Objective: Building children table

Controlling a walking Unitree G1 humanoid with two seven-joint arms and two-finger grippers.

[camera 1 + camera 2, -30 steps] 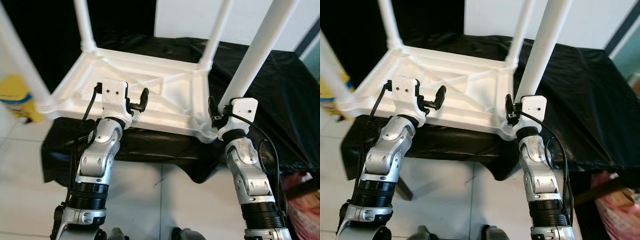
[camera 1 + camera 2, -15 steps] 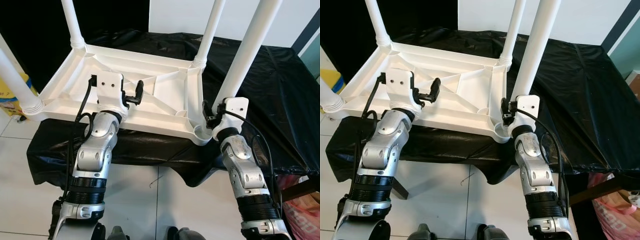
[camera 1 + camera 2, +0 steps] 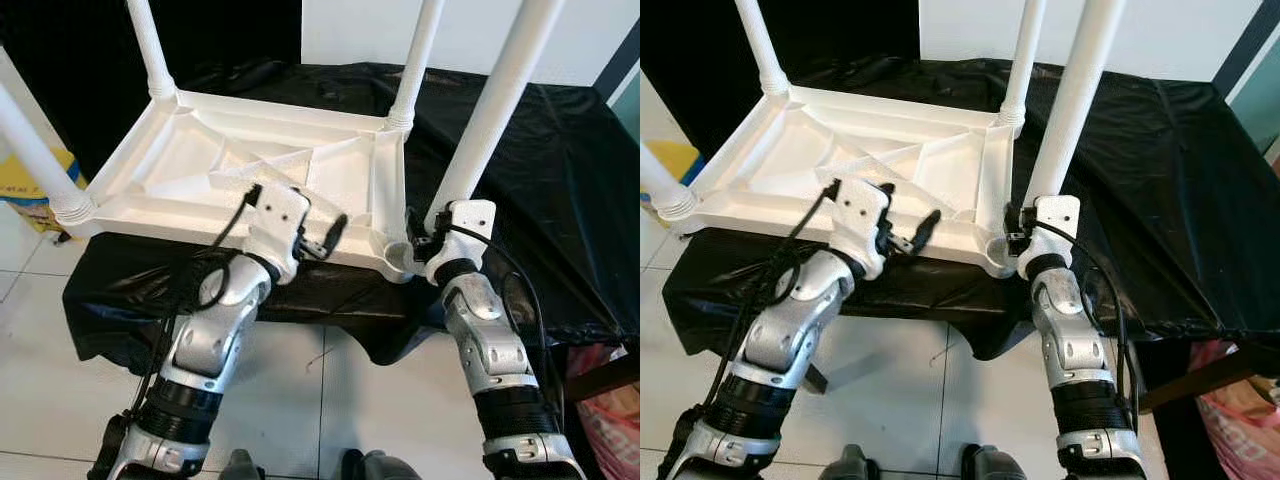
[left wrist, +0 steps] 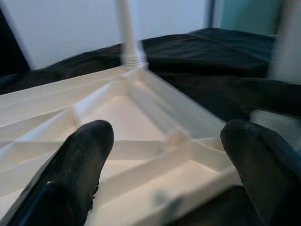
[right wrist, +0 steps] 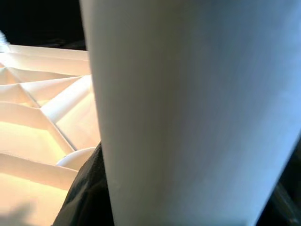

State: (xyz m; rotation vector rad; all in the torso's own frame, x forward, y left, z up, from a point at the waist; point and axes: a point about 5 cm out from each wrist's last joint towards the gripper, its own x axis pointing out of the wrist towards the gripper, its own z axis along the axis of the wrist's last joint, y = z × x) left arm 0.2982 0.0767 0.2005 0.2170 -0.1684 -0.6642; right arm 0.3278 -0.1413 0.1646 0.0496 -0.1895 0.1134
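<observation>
1. Children's table [image 3: 250, 165] lies upside down on the black-draped bench [image 3: 560, 200]
2. Right gripper [image 3: 418, 240] is clamped round the loose fourth leg [image 3: 490, 120]; left gripper [image 3: 325, 235] hovers, fingers apart, at the rim
3. Looks light, stiff, slick plastic: best gripped low, near the corner socket [image 3: 397, 256]

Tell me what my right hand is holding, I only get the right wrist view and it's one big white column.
Observer: The right hand grips the fourth table leg near its lower end.
Operator: Is it seated?
Observer: No, its foot sits beside the empty corner socket, on the robot's right of it.
Operator: And the left hand?
Observer: The left hand is open at the near edge of the upturned tabletop.
</observation>
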